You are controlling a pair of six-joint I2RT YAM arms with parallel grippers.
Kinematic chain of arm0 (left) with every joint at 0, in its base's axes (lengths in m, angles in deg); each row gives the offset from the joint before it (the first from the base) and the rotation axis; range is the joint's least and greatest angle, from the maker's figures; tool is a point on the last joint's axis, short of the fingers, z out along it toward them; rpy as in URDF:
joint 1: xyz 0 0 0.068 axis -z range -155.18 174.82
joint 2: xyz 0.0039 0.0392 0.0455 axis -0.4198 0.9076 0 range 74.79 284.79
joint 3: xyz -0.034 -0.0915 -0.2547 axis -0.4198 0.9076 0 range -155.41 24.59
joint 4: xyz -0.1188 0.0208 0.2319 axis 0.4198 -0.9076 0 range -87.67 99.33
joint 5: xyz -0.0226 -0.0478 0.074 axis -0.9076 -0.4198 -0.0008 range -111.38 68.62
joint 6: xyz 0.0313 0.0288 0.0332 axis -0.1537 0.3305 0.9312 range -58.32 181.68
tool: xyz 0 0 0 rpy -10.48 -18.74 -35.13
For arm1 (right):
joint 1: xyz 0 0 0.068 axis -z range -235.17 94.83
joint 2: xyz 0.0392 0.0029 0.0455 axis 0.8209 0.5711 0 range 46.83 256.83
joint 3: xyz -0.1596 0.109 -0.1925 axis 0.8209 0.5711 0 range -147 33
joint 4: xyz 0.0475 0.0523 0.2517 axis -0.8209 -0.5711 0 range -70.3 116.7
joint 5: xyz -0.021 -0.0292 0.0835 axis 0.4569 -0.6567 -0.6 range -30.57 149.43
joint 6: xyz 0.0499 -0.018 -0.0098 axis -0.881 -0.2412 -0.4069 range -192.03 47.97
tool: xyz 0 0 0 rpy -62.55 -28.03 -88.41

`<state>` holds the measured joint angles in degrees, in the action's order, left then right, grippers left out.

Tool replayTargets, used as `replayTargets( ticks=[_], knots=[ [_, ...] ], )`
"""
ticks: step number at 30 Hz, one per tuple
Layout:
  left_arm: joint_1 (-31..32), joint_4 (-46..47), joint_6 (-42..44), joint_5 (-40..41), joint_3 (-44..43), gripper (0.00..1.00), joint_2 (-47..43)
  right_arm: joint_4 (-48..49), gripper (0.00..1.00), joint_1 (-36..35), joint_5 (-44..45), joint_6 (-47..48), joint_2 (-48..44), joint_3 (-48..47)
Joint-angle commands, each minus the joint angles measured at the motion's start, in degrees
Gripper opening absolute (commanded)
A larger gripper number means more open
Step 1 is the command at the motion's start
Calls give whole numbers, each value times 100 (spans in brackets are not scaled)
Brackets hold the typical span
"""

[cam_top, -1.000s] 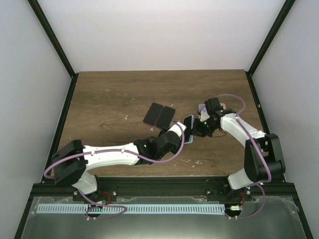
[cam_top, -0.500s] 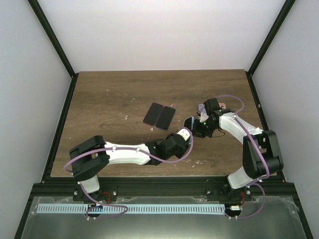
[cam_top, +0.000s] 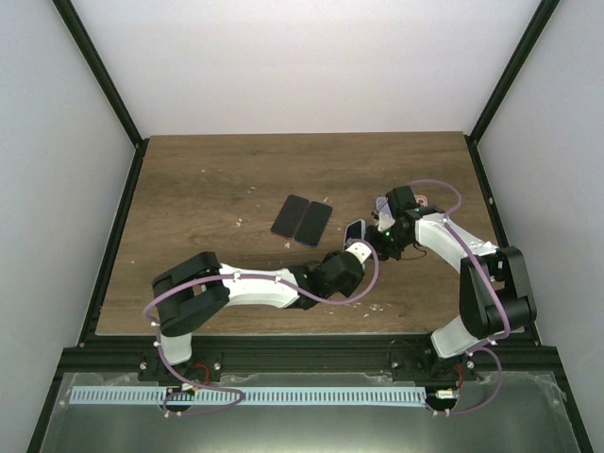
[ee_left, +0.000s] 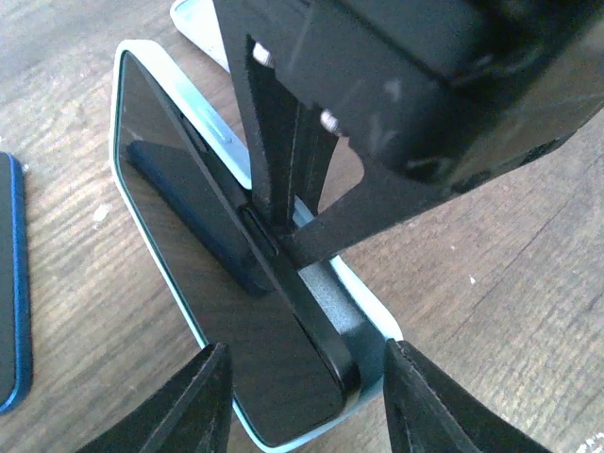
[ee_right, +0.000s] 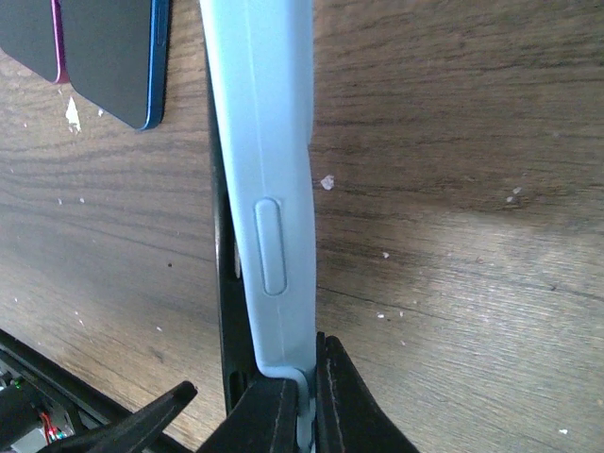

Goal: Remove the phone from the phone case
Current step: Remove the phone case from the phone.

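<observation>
Over the last second the left arm has folded its elbow inward and brought the left gripper (ee_left: 307,382), jaws partly open, up to the phone (ee_left: 189,255), which is tilted on edge just at its 12 o'clock. At the phone's 4 o'clock the right gripper (ee_right: 304,385) pinches the rim of the light-blue phone case (ee_right: 274,170). One long side of the phone looks partly lifted from the case, so the left gripper seems placed to grip it and pull it free.

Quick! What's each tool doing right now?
Left tool: open, straddling the end of the phone; whether it touches, cannot tell.
Right tool: closed on the edge of the case.
</observation>
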<state>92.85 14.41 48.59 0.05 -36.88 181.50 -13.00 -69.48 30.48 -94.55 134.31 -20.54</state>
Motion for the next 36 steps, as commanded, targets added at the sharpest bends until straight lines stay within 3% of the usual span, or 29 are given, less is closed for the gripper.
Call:
replayTargets(
  ticks=[1, 10, 17, 19, 26, 36],
  knots=[
    [-10, -238, 384, 403, -398, 43, 202, 77, 1, 42, -288, 108, -153, -205],
    [-18, -336, 752, 1139, -132, 31, 198, 75, 1, 61, -562, 248, -228, -166],
    [9, -508, 995, 1996, -295, 36, 417, 139, 1, 67, -989, 297, -257, -104],
    [9, -430, 1029, 2168, -264, 32, 420, 137, 1, 67, -1016, 300, -270, -102],
    [9, -375, 1025, 2269, -144, 1, 172, 208, 1, 86, -843, 268, -371, -44],
    [-244, -828, -180, 1986, -127, 0, -628, 637, 1, 142, -205, 399, -748, 156]
  ],
)
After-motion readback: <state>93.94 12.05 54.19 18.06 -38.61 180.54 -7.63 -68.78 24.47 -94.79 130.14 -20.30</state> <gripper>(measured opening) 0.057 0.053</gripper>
